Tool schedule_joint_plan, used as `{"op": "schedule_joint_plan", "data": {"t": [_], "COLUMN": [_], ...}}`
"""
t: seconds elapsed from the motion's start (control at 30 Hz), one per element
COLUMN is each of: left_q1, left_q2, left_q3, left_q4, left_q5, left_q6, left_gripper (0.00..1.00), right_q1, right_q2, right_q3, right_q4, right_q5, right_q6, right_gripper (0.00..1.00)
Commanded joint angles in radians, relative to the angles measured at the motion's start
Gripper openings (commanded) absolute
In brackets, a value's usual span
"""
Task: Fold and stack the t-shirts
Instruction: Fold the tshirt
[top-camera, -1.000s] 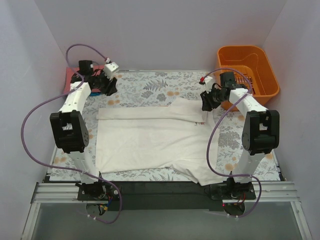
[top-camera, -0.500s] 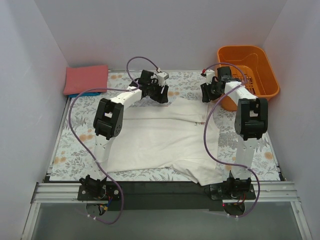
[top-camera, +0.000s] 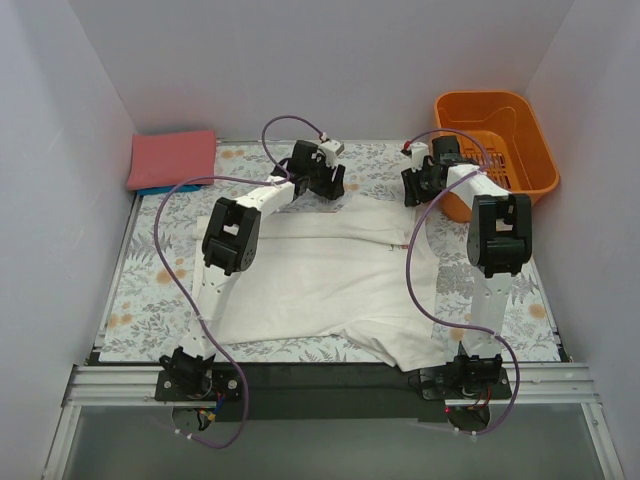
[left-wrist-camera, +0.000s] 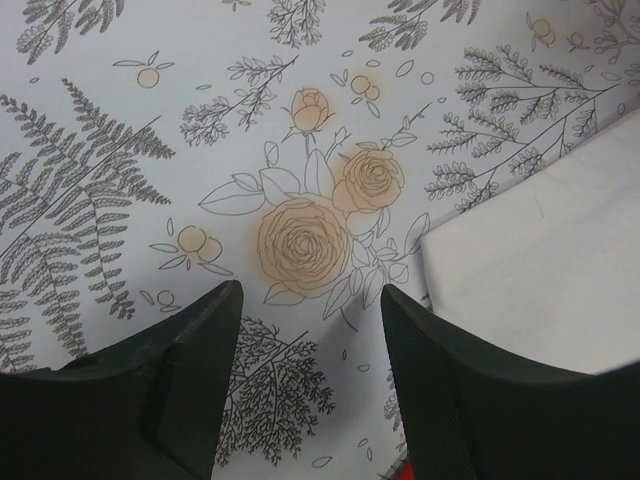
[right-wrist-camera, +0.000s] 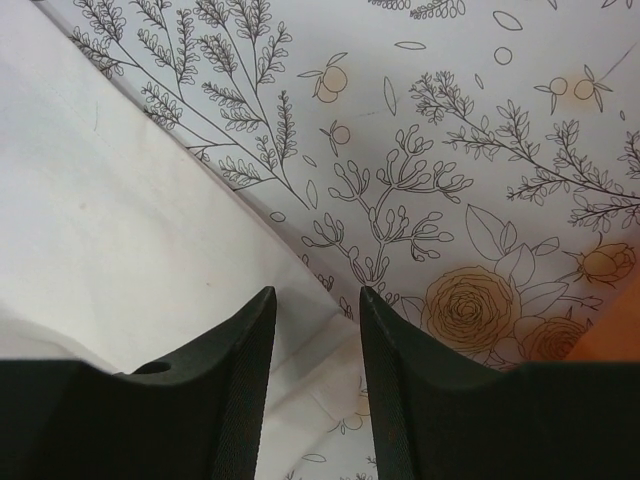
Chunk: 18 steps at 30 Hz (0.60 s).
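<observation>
Both parted and empty, left gripper (left-wrist-camera: 310, 290), right gripper (right-wrist-camera: 316, 292), smooth white t-shirt (top-camera: 310, 280), floral cover (top-camera: 140, 290)

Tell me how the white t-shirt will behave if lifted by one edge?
Probably floppy: the white t-shirt lies flat with one part folded over, so it should drape and sag. Pushed, it would likely bunch, as its near edge looks rumpled.

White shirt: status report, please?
Left claw, right claw open, empty. White cloth shirt spread out, unstacked, claws at its far edge. Orange plastic basket near right claw.
</observation>
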<state>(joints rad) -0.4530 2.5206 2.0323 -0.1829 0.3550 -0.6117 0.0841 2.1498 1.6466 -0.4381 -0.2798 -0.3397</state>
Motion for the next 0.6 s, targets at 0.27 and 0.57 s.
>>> {"op": "schedule_joint_plan", "data": {"t": [0.27,0.57], "left_q1": [-0.070,-0.088], "left_q2": [0.055,0.081], "left_q3": [0.046,0.060], "left_q4": [0.037,0.037], "left_q5": [-0.004,-0.004], "left_q6": [-0.031,-0.017], "left_gripper": [0.57,0.52], "right_q1": [-0.020,-0.023], "right_q2": [0.009,0.001], "right_q3": [0.030,0.030], "right_q4": [0.027,0.027], "right_q5": [-0.051,-0.116], "right_q6": [-0.015,-0.022], "right_gripper": [0.35,0.05]}}
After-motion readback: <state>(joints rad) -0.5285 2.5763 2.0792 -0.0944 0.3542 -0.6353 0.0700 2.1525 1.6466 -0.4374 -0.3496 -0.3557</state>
